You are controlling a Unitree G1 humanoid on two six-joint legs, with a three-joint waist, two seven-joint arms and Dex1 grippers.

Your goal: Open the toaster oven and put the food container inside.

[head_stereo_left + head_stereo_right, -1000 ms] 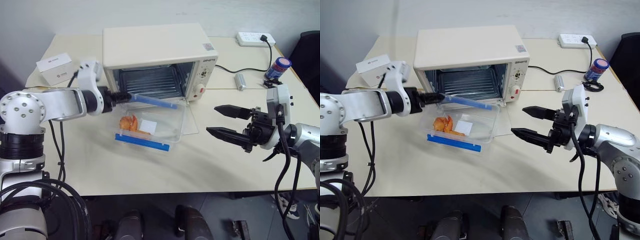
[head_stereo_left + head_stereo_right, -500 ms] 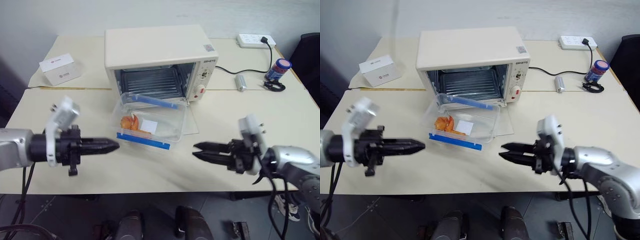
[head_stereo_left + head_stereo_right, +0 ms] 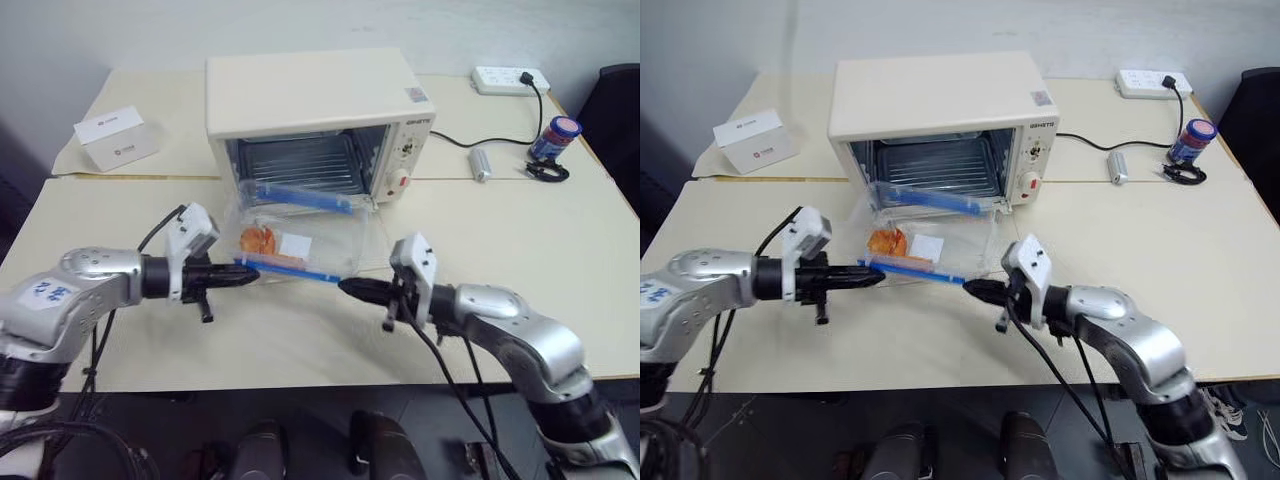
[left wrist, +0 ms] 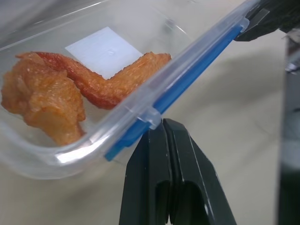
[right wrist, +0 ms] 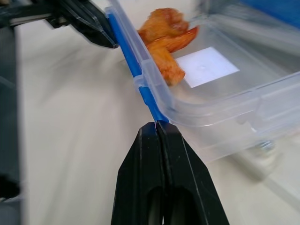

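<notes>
Clear food container [image 3: 298, 243] with orange food, resting on the toaster oven's [image 3: 318, 118] lowered glass door near mid-bench [image 3: 560, 230], left tool [image 3: 248, 273] and right tool [image 3: 347, 287] both closed tight, tips touching opposite ends of its near blue clip bar [image 3: 912, 271], gripping nothing

beige table [image 3: 560, 230], toaster oven [image 3: 315, 120], white box [image 3: 115, 137]

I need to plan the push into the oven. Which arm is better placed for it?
Neither alone: left gripper and right gripper, both shut, meet opposite ends of the food container's near blue bar, facing the open toaster oven.
</notes>
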